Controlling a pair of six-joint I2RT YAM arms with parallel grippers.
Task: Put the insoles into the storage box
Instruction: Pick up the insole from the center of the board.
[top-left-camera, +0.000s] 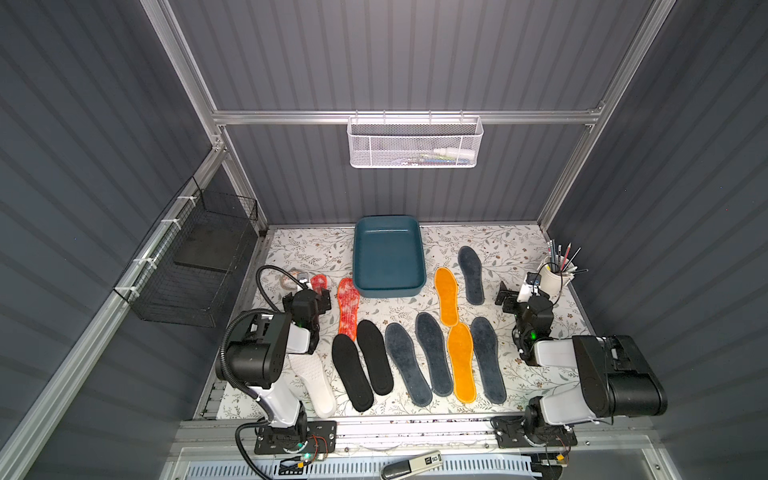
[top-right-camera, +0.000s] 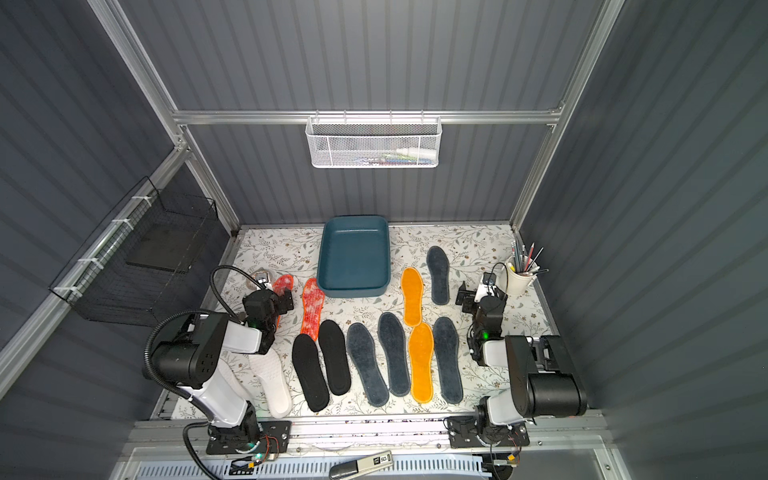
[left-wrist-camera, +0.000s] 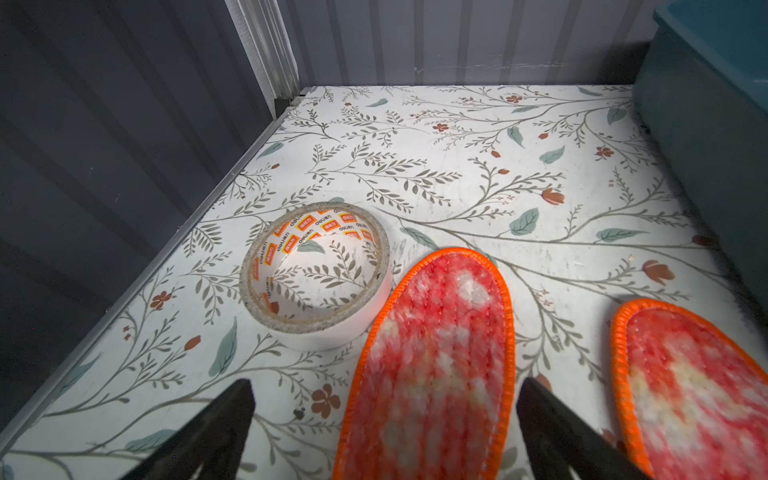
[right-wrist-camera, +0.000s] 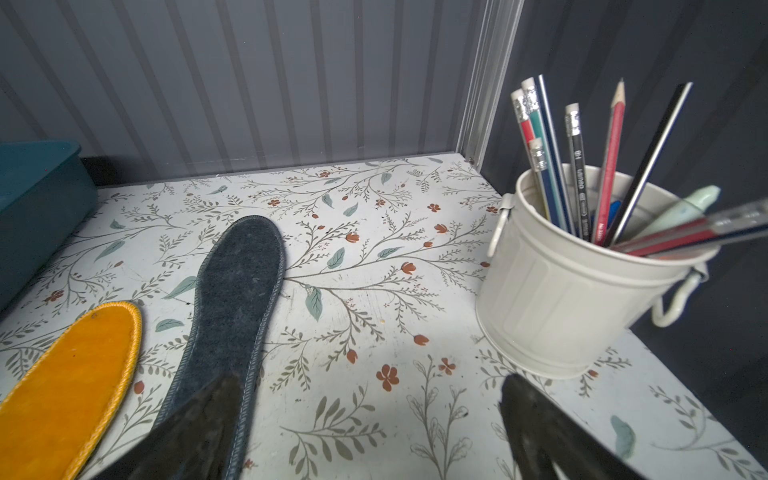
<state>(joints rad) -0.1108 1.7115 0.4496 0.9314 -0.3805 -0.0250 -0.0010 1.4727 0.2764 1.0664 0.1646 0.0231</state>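
Observation:
The teal storage box (top-left-camera: 388, 257) (top-right-camera: 354, 255) stands empty at the back middle of the table. In front of it lie the insoles: two red-orange mottled (top-left-camera: 348, 307), two black (top-left-camera: 352, 372), two orange-yellow (top-left-camera: 446, 296), several grey-blue (top-left-camera: 405, 363) and a white one (top-left-camera: 313, 382) partly under the left arm. My left gripper (top-left-camera: 323, 298) (left-wrist-camera: 385, 382) hangs open above one end of a mottled insole (left-wrist-camera: 436, 353), holding nothing. My right gripper (top-left-camera: 506, 297) (right-wrist-camera: 372, 380) is open over bare table, one finger over the edge of a grey-blue insole (right-wrist-camera: 237, 299).
A tape roll (left-wrist-camera: 316, 270) lies beside the mottled insole near the left wall. A white pencil bucket (right-wrist-camera: 573, 282) stands at the back right. A white mesh basket (top-left-camera: 415, 143) hangs on the back wall and a black wire basket (top-left-camera: 195, 266) on the left wall.

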